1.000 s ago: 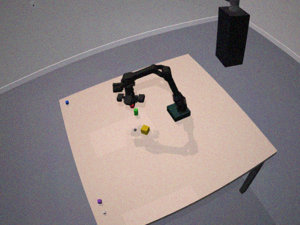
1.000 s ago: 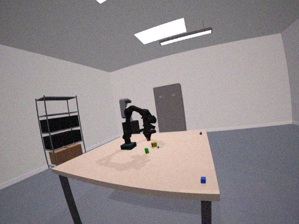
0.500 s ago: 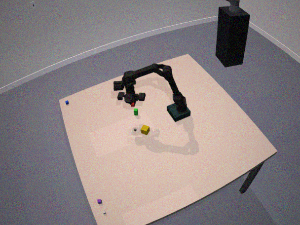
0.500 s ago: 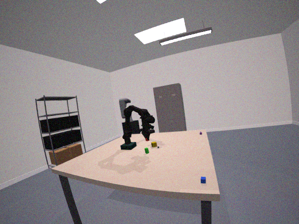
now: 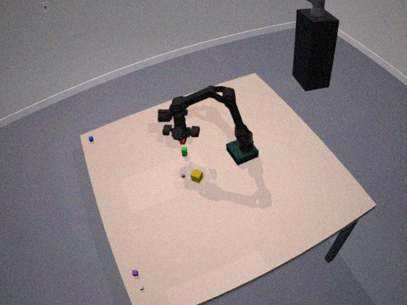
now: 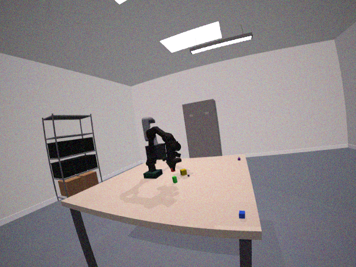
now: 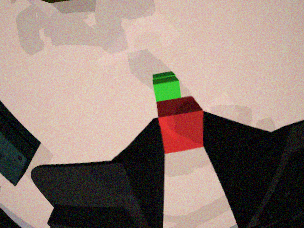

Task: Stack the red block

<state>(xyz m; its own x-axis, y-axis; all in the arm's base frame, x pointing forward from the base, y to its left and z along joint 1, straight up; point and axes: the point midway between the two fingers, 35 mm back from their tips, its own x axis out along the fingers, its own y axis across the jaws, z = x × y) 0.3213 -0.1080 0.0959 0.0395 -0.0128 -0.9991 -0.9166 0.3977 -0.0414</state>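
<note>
arm: black, frame centre, on table
gripper: clamps red block
green tower: just below, apart
</note>
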